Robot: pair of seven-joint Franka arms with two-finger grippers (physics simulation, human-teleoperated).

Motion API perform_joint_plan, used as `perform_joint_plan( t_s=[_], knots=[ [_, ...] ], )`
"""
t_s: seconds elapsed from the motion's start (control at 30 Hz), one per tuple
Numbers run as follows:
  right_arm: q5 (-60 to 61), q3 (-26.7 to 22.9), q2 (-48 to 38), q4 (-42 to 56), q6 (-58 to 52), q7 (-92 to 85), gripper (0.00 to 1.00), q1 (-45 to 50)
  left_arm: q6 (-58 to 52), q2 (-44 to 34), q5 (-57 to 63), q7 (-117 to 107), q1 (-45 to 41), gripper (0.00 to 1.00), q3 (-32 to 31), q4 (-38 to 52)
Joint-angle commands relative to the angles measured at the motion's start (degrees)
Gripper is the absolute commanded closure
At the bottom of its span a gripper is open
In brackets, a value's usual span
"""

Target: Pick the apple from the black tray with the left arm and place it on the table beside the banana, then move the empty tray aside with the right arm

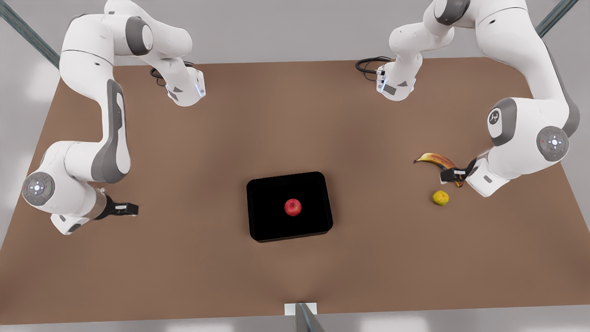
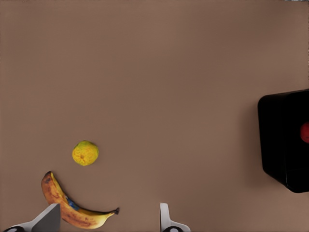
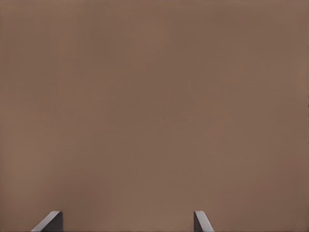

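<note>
The red apple [image 1: 292, 207] lies near the middle of the black tray [image 1: 262, 193], which sits at the table's [image 1: 276, 115] centre. The banana [image 1: 438, 160] lies on the front view's right. My left gripper [image 1: 454, 175] hovers open over the banana's nearer end, far from the tray. In the left wrist view its left fingertip overlaps the banana [image 2: 63, 203], with the tray [image 2: 282, 140] and a sliver of apple [image 2: 305, 132] at the picture's edge. My right gripper [image 1: 126, 208] waits open on the front view's left, above bare table [image 3: 154, 96], fingers [image 3: 200, 220] apart.
A small yellow-green round fruit [image 1: 440, 198] rests just in front of the banana, seen also as the fruit [image 2: 85, 153] beside it in the left wrist view. Both arm bases with cables stand at the table's far edge. Wide bare tabletop surrounds the tray.
</note>
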Motion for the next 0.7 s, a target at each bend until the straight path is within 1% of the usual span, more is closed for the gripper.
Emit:
perform_joint_plan(
  t_s=[0.0,0.07,0.1,0.13,0.17,0.2,0.23,0.27,0.3,0.33,0.37,0.4,0.43,0.47,0.6,0.67],
  knots=[
    [0.27,0.28,0.1,0.13,4.18,-2.77,0.0,0.13,3.15,-0.04,0.09,0.72,0.15,0.0,-0.03,-0.21],
    [-0.26,1.16,-0.07,1.1,3.22,-2.06,0.0,3.11,2.09,0.05,0.36,0.02,-1.7,0.0,-0.46,0.67],
    [-0.08,1.07,-0.07,1.1,3.22,-1.98,0.0,4.61,1.57,0.05,-1.31,1.07,-3.28,0.0,-1.08,-0.55],
    [-0.08,1.07,0.28,1.1,3.48,-1.98,0.0,4.7,-0.02,0.13,-7.72,-4.89,-6.18,0.0,-2.31,-0.91],
    [-0.17,1.07,3.87,1.36,4.79,-2.59,0.0,4.52,0.51,0.4,-2.74,-13.5,-8.72,0.0,-2.4,0.14],
    [0.1,0.98,7.83,1.54,11.21,-2.06,0.0,4.52,-0.19,1.81,2.39,-19.93,-11.1,0.0,-2.49,0.32],
    [0.1,0.98,9.33,1.71,11.92,-2.15,0.0,4.52,0.6,1.98,-2.1,-23.18,-13.65,0.0,-2.57,-0.38],
    [0.1,0.8,8.98,1.8,12.1,-2.06,0.0,4.43,2.36,3.3,-1.23,-24.15,-19.97,0.0,-2.49,-0.29],
    [0.18,0.45,6.17,1.8,9.82,-2.06,0.0,4.35,5.6,6.11,-0.96,-28.45,-23.14,0.0,-2.4,-0.29],
    [0.1,0.01,4.15,2.15,6.04,-2.15,0.0,4.35,9.91,8.92,-0.96,-34.6,-24.02,0.0,-2.4,-0.38],
    [0.01,0.72,3.35,5.66,1.47,-2.15,0.0,4.43,14.21,11.47,-0.61,-38.04,-25.51,0.0,-2.4,-0.29],
    [0.1,-0.16,3.35,6.11,0.85,-2.15,0.0,4.35,15.45,13.93,-0.17,-38.57,-26.4,0.0,-2.4,-0.03],
    [0.18,0.01,3.35,6.11,0.85,-2.15,0.0,4.35,15.72,16.04,3.17,-39.88,-27.8,0.0,-2.4,0.5],
    [0.18,0.37,3.27,6.19,0.85,-2.06,0.0,4.35,19.23,17.89,3.35,-41.03,-27.98,0.0,-2.4,1.2],
    [0.18,0.63,3.35,6.28,0.93,-1.98,0.0,4.43,26.35,21.67,4.22,-45.25,-30.61,0.0,-2.31,1.2],
    [0.18,0.72,3.35,6.37,0.93,-2.06,0.0,4.43,28.46,23.78,8.0,-49.29,-32.37,0.0,-2.22,1.29]
  ],
)
